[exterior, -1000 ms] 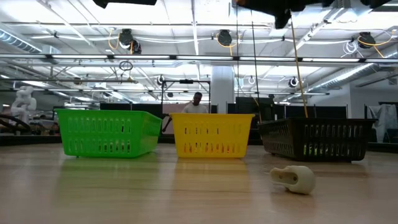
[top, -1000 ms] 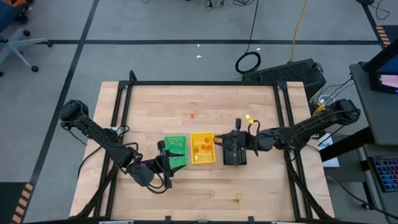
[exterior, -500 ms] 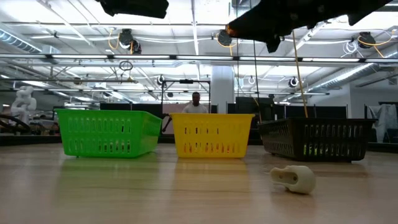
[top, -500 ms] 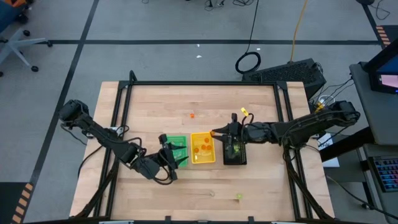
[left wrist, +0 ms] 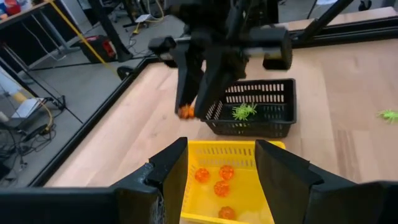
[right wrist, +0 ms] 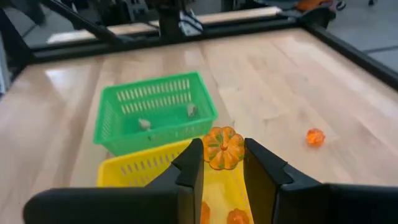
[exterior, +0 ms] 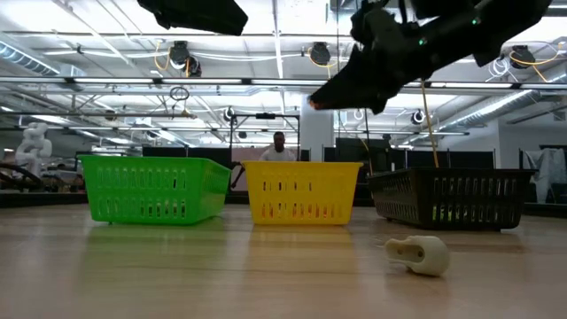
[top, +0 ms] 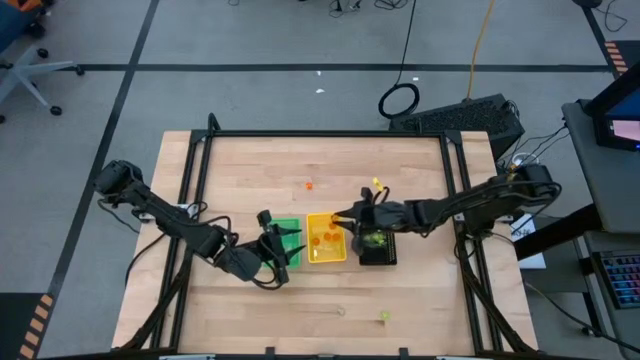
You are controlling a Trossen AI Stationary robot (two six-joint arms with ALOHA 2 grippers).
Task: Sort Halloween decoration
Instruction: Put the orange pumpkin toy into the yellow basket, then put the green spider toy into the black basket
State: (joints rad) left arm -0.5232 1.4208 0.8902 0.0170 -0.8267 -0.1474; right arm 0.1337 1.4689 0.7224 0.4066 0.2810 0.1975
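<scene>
Right gripper [right wrist: 222, 163] is clamped on a little orange pumpkin [right wrist: 224, 147], pinched between its two dark fingers and hanging over the far edge of the yellow tray [top: 326, 238]; from above you can see it sitting right over that tray's far right corner. Left gripper [left wrist: 219, 167] is held well above the green tray [top: 285, 239] with its jaws spread and nothing in them, pointed across the yellow tray toward the other arm. So where's the rest of the stuff: the yellow tray already has a handful of orange pumpkins [left wrist: 219, 180] in the bottom, the black tray has a yellow-green spider [left wrist: 243, 112] in it, and the green tray holds a couple of pale whitish-grey bits [right wrist: 144, 124], too small to make out what they are. Loose on the table [top: 260, 170] there's one more orange trinket [top: 309, 185] out toward the far side, well apart from the trays, a yellow-green one [top: 384, 316] near the front edge, and a pale whitish piece [exterior: 420, 253] lying on its side close to the low camera. Somebody is standing way back in the room behind the trays [exterior: 279, 147].
</scene>
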